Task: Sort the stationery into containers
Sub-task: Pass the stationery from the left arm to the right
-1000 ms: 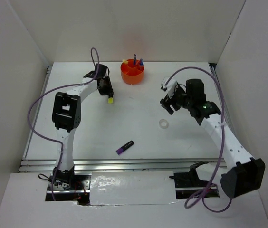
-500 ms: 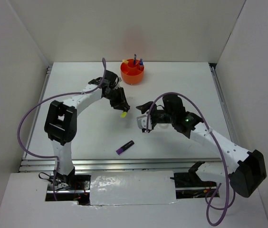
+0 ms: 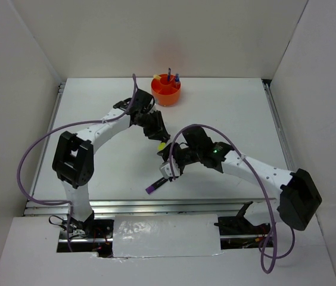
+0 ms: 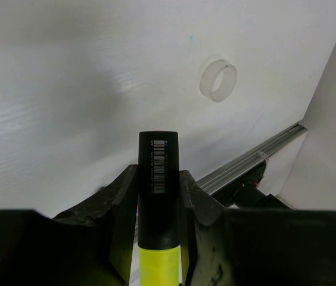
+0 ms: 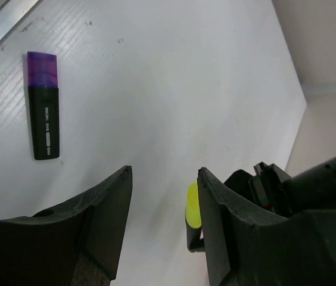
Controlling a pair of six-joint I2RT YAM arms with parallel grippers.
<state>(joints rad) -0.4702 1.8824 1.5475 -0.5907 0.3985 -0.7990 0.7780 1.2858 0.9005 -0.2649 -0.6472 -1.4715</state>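
Note:
My left gripper (image 3: 158, 137) is shut on the yellow highlighter (image 4: 158, 179), black cap pointing out, held above the table's middle; its yellow end (image 3: 162, 145) shows in the top view. My right gripper (image 3: 169, 168) is open and empty, right beside the left one, just above and to the right of the purple highlighter (image 3: 155, 186), which lies on the table. In the right wrist view the purple highlighter (image 5: 43, 122) lies ahead to the left of the open gripper (image 5: 165, 171). The clear tape ring (image 4: 218, 80) lies on the table. The orange organiser (image 3: 166, 92) stands at the back.
The organiser holds a pale yellow stick (image 3: 156, 77), a blue pen (image 3: 169, 74) and a blue-capped bottle (image 3: 177, 77). White walls close in the table on three sides. A metal rail (image 3: 126, 205) runs along the near edge. The right arm hides the tape ring in the top view.
My left gripper has carried the yellow highlighter right and nearer to the table's middle. My right arm has swung left and down, from the tape ring's side to just above the purple highlighter.

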